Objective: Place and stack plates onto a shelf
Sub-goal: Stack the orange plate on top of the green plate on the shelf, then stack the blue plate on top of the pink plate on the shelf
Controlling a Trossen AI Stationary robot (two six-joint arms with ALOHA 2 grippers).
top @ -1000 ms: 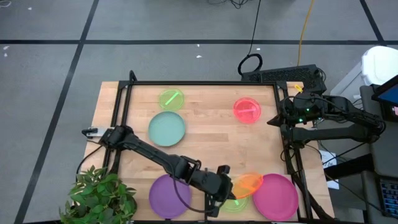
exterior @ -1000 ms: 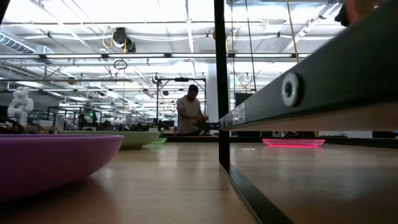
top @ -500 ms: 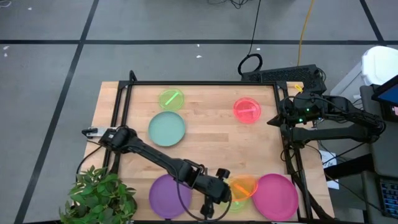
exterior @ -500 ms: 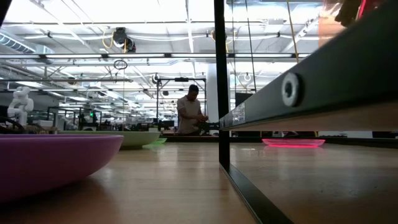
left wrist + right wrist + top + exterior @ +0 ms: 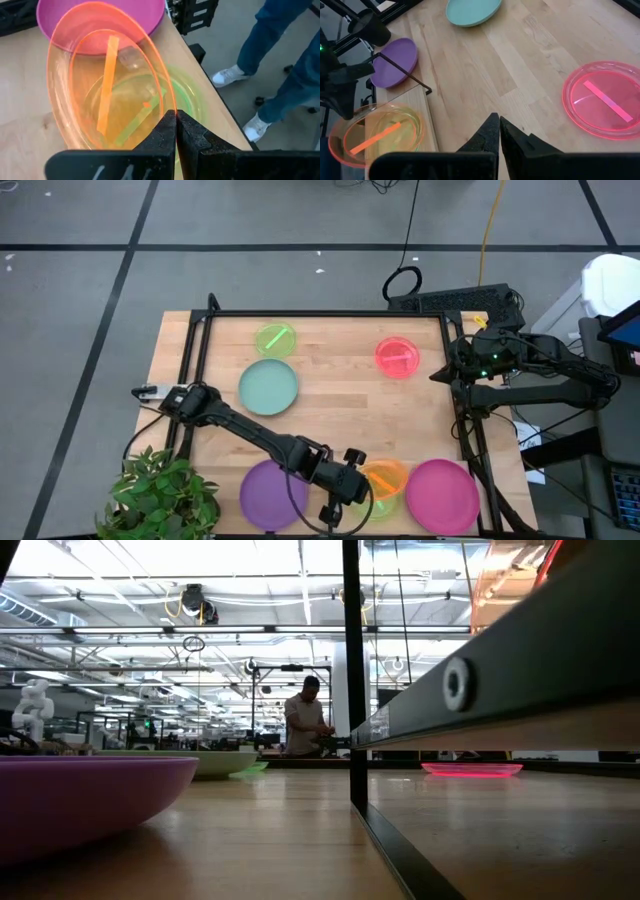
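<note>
A: Orange and see-through, the small orange plate (image 5: 107, 85) is hanging tilted in the left gripper (image 5: 175, 120), whose fingers are pressing together on its rim. It has a straight raised strip across its middle.

B: Where is it sitting over the worktop (image 5: 340, 395)?

A: At the near edge, directly above a small green plate (image 5: 187, 100) that is lying on the pale-wood shelf (image 5: 427, 125). Whether the two plates are touching, I cannot tell. The magenta plate (image 5: 442, 494) is lying just beside them, toward the right arm's side.

B: How many plates are showing altogether?

A: Seven. Three large opaque ones: the magenta one, a purple plate (image 5: 268, 494) on the other side of the left gripper, and a pale teal plate (image 5: 268, 387) further back. Four small translucent ones: the orange one, the green one beneath it, a second green plate (image 5: 276, 339) at the far edge beyond the teal plate, and a red-pink plate (image 5: 398, 357) lying flat toward the right.

B: And the right gripper (image 5: 496, 125)?

A: It is waiting at the right side of the worktop, fingers closed on nothing.

B: Anything else?

A: A potted plant (image 5: 165, 495) is standing at the near left corner, and a person (image 5: 305, 720) is standing in the room behind.
</note>
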